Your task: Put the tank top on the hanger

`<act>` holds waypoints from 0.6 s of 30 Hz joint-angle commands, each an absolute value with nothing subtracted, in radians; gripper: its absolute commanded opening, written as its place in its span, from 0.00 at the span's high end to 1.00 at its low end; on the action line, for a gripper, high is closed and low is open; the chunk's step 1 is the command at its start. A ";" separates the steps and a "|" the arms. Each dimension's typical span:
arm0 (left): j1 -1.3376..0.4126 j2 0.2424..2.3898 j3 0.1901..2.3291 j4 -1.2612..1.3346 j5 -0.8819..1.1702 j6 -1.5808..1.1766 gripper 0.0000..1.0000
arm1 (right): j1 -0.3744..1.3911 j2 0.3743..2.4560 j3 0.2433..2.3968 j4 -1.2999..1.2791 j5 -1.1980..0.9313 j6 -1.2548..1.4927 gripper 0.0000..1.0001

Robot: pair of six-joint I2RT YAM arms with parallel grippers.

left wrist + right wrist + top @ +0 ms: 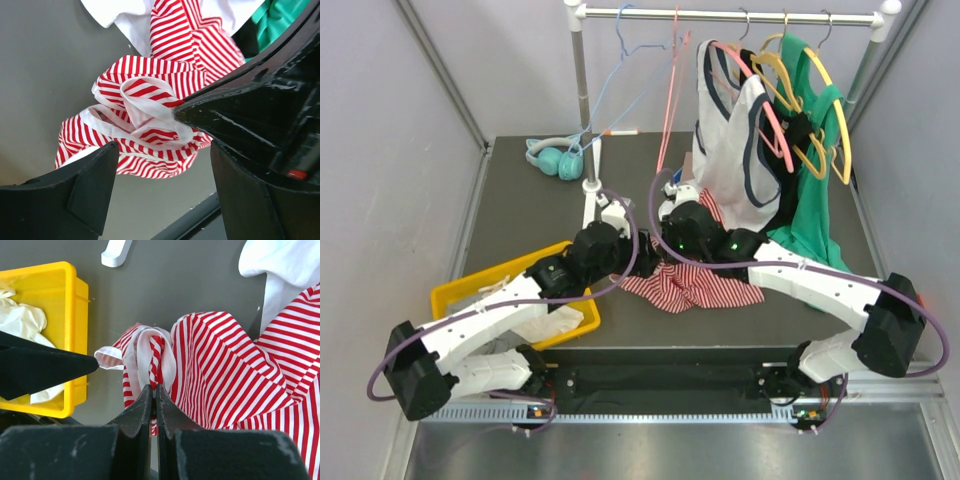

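Right jaws are clamped on a fold of the tank top (225, 370). Left jaws, apart, should probably pinch a nearby edge, spreading an opening for the hanger (670, 90).

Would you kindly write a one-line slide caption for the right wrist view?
Right gripper fingers shut on a fold of the tank top, yellow bin nearby.

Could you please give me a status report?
Right hand shut on red-and-white striped fabric tank top. Left hand open beside it. Thin salmon-pink wire hanger on rail, white navy-trimmed top close alongside.
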State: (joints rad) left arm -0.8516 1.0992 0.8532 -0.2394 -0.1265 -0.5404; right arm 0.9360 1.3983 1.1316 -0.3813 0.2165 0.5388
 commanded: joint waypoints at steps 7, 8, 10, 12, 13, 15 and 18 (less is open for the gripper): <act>-0.857 1.177 0.905 -0.121 -0.019 -0.468 0.33 | 0.902 1.361 1.149 -0.397 0.129 0.604 0.99; -0.857 1.177 0.902 -0.118 -0.017 -0.469 0.33 | 0.899 1.358 1.149 -0.397 0.121 0.604 0.99; -0.857 1.187 0.900 -0.126 -0.020 -0.469 0.36 | 0.897 1.355 1.149 -0.399 0.118 0.604 0.99; -0.857 1.201 0.905 -0.136 -0.012 -0.465 0.37 | 0.897 1.348 1.149 -0.402 0.118 0.604 0.99; -0.857 1.207 0.910 -0.144 -0.006 -0.463 0.37 | 0.896 1.345 1.149 -0.405 0.117 0.606 0.99; -0.857 1.221 0.913 -0.149 -0.005 -0.466 0.38 | 0.893 1.341 1.150 -0.403 0.109 0.604 0.99; -0.857 1.233 0.911 -0.143 0.041 -0.469 0.39 | 0.891 1.339 1.150 -0.406 0.103 0.606 0.99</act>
